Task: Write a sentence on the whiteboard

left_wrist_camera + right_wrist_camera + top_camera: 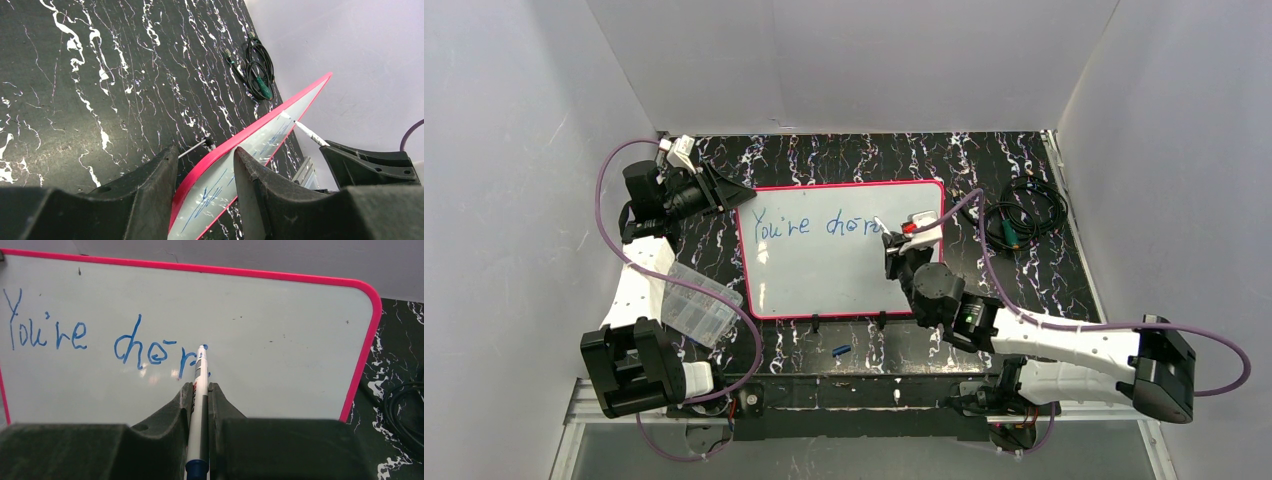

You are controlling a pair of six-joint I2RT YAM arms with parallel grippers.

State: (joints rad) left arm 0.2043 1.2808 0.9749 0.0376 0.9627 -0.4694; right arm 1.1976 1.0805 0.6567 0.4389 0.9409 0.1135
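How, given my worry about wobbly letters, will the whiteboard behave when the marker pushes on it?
Probably stiff: the whiteboard looks flat and framed. Glossy, so likely apt to slide, though the left gripper seems to clamp its corner. The marker should glide.

whiteboard (844, 285): glossy smooth white | table (824, 155): matt black marbled | box (696, 305): clear plastic | marker (200, 385): smooth white plastic

Top view: right gripper (896, 240) hides the sentence (809, 224) end, approx 2 o'clock on the whiteboard (824, 285). Small blue thing (841, 350) at its 6 o'clock: too small to tell. Left wrist view: whiteboard seen edge-on, btm cut off, writing just blurred streaks. Right wrist view: pen (201, 367) end cut off at btm edge; cable (405, 415) at 4 o'clock cut by frame.
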